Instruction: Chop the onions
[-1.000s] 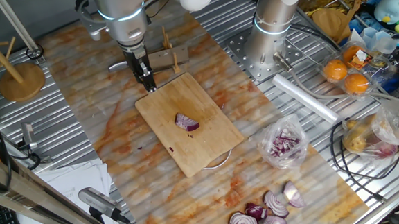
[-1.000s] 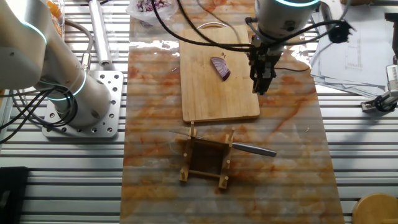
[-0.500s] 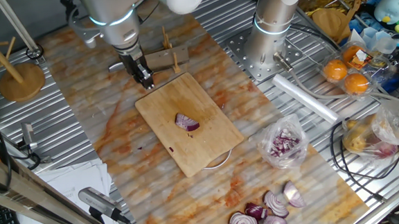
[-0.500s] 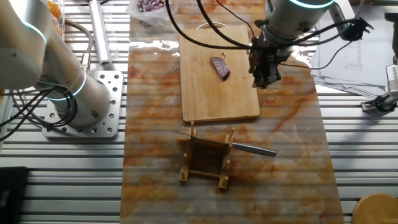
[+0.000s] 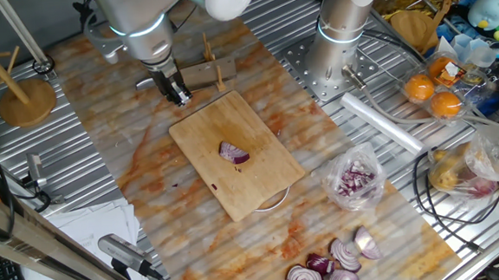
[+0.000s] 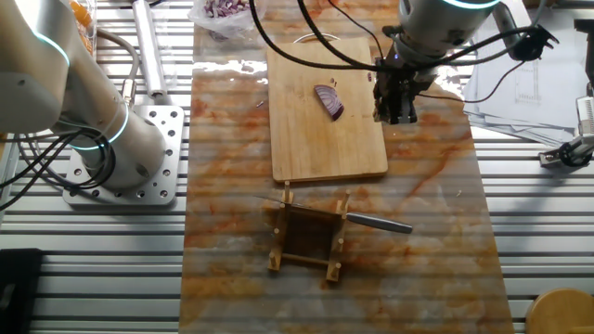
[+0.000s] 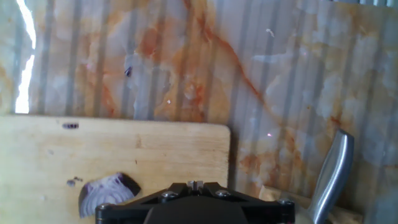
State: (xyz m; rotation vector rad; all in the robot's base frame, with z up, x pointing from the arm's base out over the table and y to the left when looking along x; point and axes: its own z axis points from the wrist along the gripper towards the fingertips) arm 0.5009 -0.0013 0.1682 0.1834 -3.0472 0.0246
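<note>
One small red-purple onion wedge [image 5: 234,152] [image 6: 328,100] [image 7: 106,195] lies cut side up near the middle of the wooden board [image 5: 261,187] [image 6: 306,148] [image 7: 149,149]. My gripper [image 5: 177,95] [image 6: 396,113] [image 7: 196,184] hangs above the mat just off the board's corner, between the board and the knife rack. Its fingers are shut together and hold nothing. In the hand view only the fingertips show at the bottom edge. A knife with a grey metal handle [image 6: 379,224] [image 7: 329,180] rests across the wooden rack [image 6: 306,239] [image 5: 208,72].
A clear bag of purple bits [image 5: 354,179] and a group of bigger red onion wedges [image 5: 337,265] lie beyond the board. A second arm's base [image 5: 336,61] [image 6: 121,153], oranges [image 5: 433,94], a wooden stand [image 5: 23,97] and cables ring the marbled mat [image 6: 418,260].
The gripper has shut its fingers and dipped slightly over the same spot. Onion wedge, board and knife lie as before.
</note>
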